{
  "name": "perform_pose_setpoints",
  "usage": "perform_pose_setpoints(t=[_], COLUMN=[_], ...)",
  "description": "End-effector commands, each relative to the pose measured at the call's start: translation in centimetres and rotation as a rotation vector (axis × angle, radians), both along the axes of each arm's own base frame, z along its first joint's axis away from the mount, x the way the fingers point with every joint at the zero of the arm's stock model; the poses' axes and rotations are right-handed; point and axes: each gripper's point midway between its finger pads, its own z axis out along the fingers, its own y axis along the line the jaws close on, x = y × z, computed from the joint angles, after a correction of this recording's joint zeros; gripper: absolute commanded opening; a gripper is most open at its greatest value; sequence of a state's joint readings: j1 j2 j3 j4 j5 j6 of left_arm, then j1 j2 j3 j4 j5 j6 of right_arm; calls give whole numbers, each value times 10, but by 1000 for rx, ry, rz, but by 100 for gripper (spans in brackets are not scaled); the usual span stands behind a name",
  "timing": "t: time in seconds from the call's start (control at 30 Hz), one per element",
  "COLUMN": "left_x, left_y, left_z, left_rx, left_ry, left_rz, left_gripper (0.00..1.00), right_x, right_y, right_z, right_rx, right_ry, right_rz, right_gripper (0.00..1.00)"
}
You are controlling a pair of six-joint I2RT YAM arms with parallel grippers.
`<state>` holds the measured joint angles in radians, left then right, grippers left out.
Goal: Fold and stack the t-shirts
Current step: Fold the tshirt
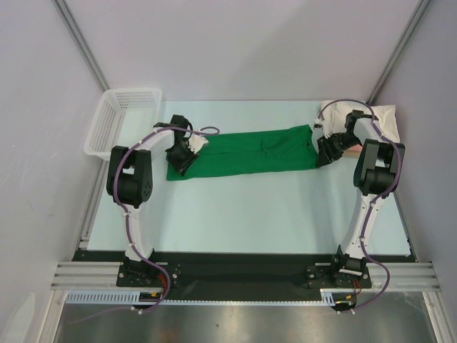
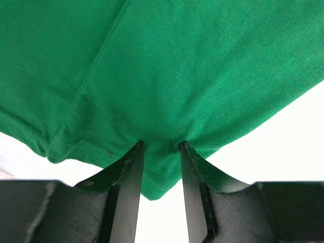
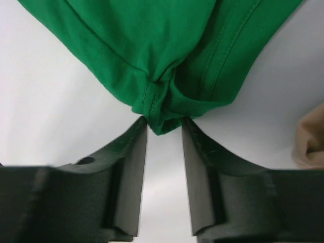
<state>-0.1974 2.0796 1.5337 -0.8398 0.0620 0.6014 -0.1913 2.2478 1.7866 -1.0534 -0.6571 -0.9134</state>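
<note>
Pale table (image 1: pixel 250 214) fills the enclosure, and we read across it from the left. A white mesh basket (image 1: pixel 121 121) sits beyond and outboard of the left gripper (image 2: pixel 160 146), apart from it. That gripper's jaws stand only a narrow gap apart, with a hemmed corner of the green t-shirt (image 1: pixel 250 151) lying between the tips and the cloth puckering at each one. We take that for a press, not yet a pinch.

From there the shirt runs as one long, narrow band to the right gripper (image 3: pixel 164 124). Its jaws are just as nearly closed, with a gathered knot of seam and hem lying between the very tips (not yet nipped, by the look of it).

Just outboard of this gripper lie the salmon-pink t-shirt (image 1: pixel 355 148) and, beyond it, the folded cream t-shirt (image 1: pixel 385 118).

We judge the lengthwise fold done and the end-to-end fold in hand. The next move calls for one end to be lifted and carried over the other, with the cloth kept even so the band does not twist or slip from the grip.

Open table lies on the base side of both grippers. The right one has the stack close at its outer flank, so any swing there wants care.
</note>
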Motion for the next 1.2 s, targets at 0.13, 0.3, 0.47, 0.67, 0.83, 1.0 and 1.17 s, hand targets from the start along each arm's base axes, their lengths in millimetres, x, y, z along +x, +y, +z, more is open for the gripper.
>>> perform_pose_setpoints(t=[0.13, 0.3, 0.47, 0.67, 0.83, 1.0, 1.17], left_x=[6, 5, 8, 15, 22, 39, 40], left_y=[10, 12, 25, 27, 25, 2, -11], left_z=[-21, -20, -22, -23, -18, 41, 89], left_rx=[52, 65, 102, 108, 102, 11, -33], left_ry=[3, 0, -11, -21, -39, -139, -214], left_rz=[-2, -17, -12, -1, -3, -39, -141], left_gripper=[40, 39, 39, 39, 39, 47, 77], right_x=[12, 3, -3, -10, -14, -9, 1], right_y=[7, -5, -16, -20, -21, -21, -13], right_z=[11, 9, 10, 11, 10, 35, 70], right_rx=[31, -3, -24, -41, -56, -79, -94], right_ry=[-36, -13, -7, 4, 19, -50, -164], right_rz=[12, 14, 13, 28, 31, 22, -8], right_gripper=[13, 0, 0, 0, 6, 31, 37])
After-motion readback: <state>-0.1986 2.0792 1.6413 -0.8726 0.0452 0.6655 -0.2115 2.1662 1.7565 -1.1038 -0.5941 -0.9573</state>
